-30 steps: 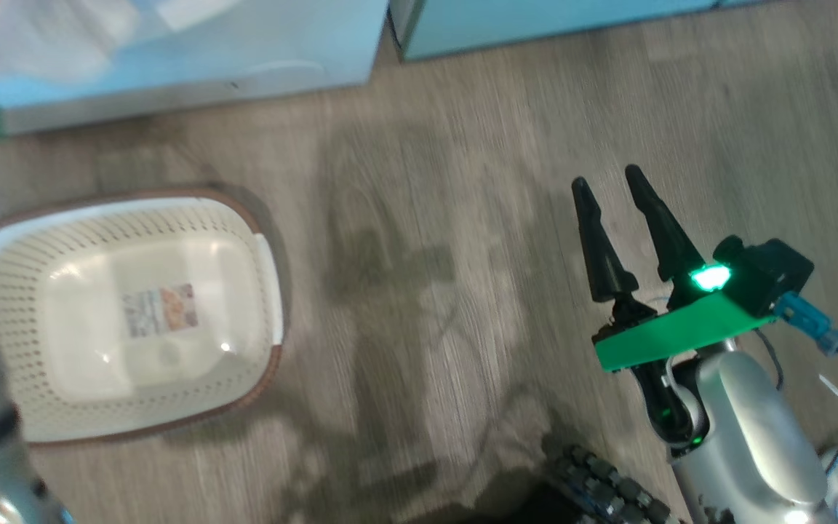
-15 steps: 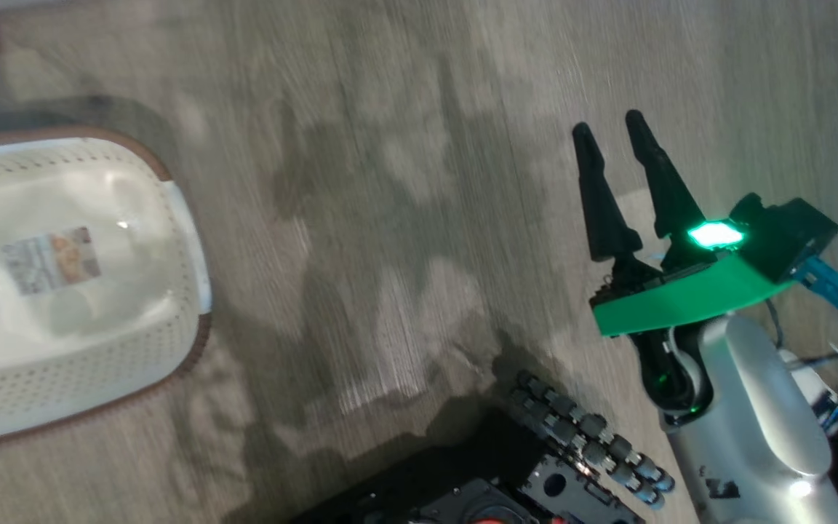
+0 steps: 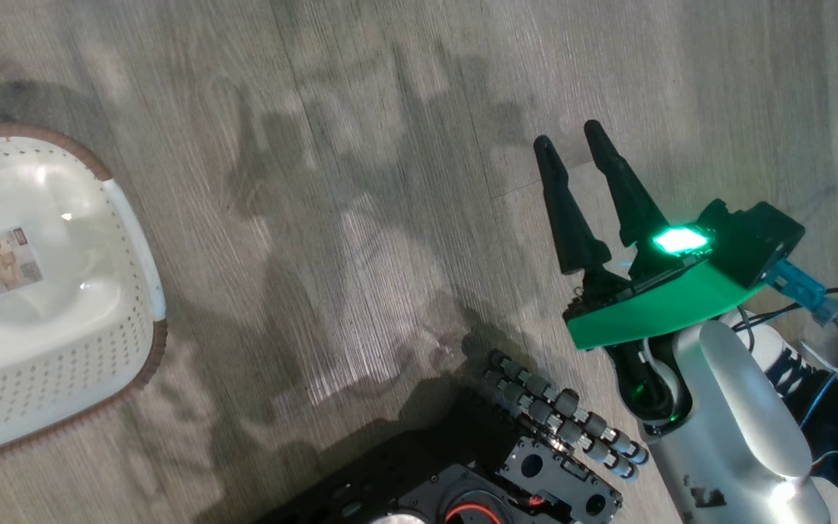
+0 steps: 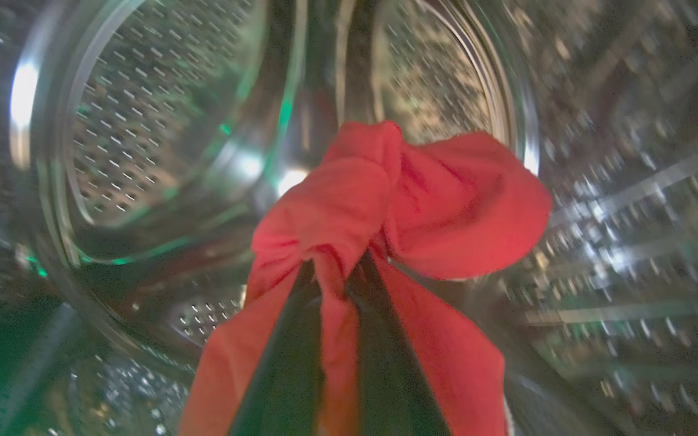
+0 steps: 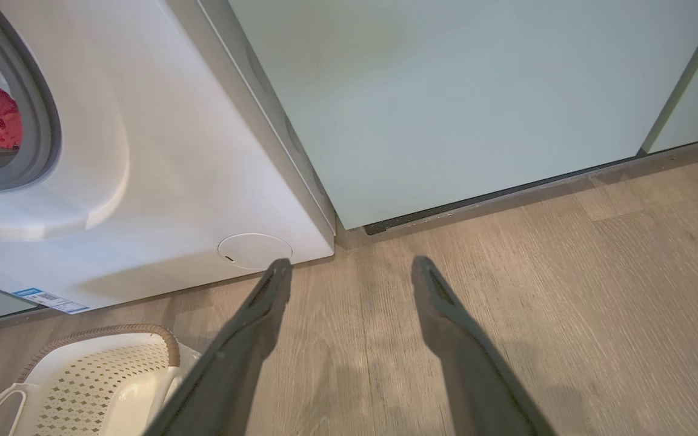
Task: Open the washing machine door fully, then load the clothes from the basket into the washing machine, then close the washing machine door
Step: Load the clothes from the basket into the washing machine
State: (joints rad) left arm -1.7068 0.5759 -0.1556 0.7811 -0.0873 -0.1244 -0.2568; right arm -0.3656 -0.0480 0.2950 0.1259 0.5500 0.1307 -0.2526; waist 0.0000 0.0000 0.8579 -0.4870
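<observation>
- We reach our left gripper [image 4: 337, 272] deep inside the washing machine [image 4: 143, 121], fingers pinched tight on the clothes [image 4: 434, 200].
- The basket [image 3: 135, 240] sits on the floor [image 3: 390, 218].
- Our right gripper [image 3: 568, 136] hovers above the floor, fingers spread wide, pointing forward.

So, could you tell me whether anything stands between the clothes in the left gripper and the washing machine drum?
Nothing visible does: the left gripper holds the clothes inside the washing machine drum.

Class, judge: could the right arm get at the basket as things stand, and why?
Probably yes: the right gripper hangs open over the floor, with nothing lying between it and the basket.
</observation>
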